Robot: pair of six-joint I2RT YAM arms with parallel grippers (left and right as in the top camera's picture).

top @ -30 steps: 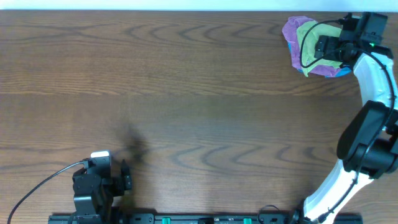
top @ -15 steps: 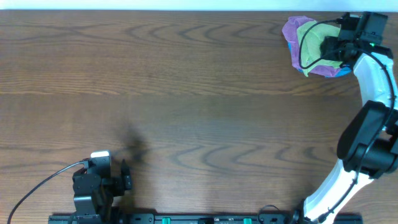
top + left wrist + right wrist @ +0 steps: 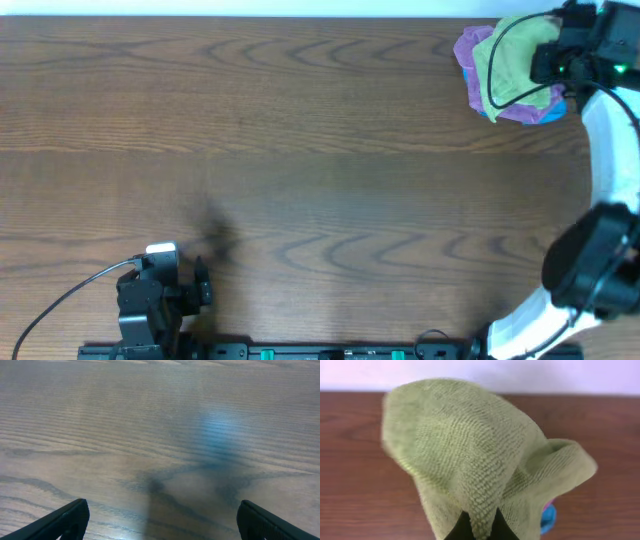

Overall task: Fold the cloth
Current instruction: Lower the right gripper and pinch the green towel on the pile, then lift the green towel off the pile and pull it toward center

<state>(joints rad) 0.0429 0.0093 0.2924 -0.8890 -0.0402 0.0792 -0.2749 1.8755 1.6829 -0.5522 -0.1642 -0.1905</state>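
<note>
Where the right gripper [image 3: 476, 529] closes, its two dark fingertips are pressed almost together on a fold of the green cloth [image 3: 465, 455], with nothing but the pinched terry between them. From that pinch the cloth bulges up and out in front of the wrist camera as a rounded hood, and one loose lobe sags to the right. A scrap of blue cloth [image 3: 547, 519] peeks out below that lobe.

From overhead, the right gripper [image 3: 553, 62] sits at the far right corner of the table [image 3: 300, 150], wrist turned inward toward the green cloth [image 3: 505, 60]. The green cloth drapes over a purple cloth [image 3: 468, 50], and the blue cloth [image 3: 548, 116] shows at the pile's near edge. It seems the green cloth's lower part rests on that pile, though the overhead angle does not settle it. The right arm [image 3: 600, 135] reaches in an arc from its base at the near edge, past a dark elbow joint and along a white forearm to the far corner.

Well apart, the left arm [image 3: 140, 300] is tucked low at the near left edge. The left gripper [image 3: 165, 525] hangs over bare wood with its fingertips [image 3: 70, 519] spread wide and holding nothing.
</note>
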